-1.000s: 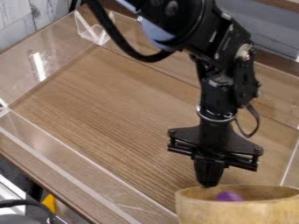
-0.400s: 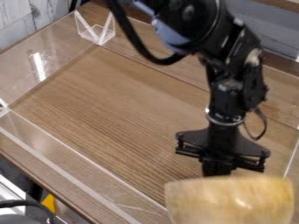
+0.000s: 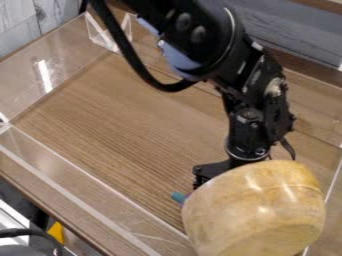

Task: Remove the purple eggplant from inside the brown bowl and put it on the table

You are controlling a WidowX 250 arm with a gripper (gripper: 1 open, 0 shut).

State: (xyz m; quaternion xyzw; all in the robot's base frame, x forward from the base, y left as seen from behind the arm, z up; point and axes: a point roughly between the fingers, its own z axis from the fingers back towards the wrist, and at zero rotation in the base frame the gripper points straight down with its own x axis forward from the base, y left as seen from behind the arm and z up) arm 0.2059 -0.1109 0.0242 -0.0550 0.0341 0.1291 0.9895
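The brown bowl (image 3: 254, 218) fills the lower right of the camera view. It is tipped so that its rounded outside faces the camera, and its inside is hidden. The purple eggplant's body is out of sight. Only a small teal tip (image 3: 175, 197) pokes out at the bowl's left edge, and I cannot tell for sure that it is the stem cap. My gripper (image 3: 225, 174) points straight down just behind the bowl. Its black crossbar shows above the rim and its fingertips are hidden by the bowl. The wood-grain table (image 3: 120, 130) stretches to the left.
Low clear acrylic walls (image 3: 54, 70) run along the table's left and front sides. The black arm (image 3: 214, 60) with its cables reaches in from the top. A wooden edge (image 3: 27, 205) runs outside the front wall.
The bowl, upright a second ago with the eggplant visible inside, has tipped over and shifted left and up in the frame. The gripper sank slightly behind it.
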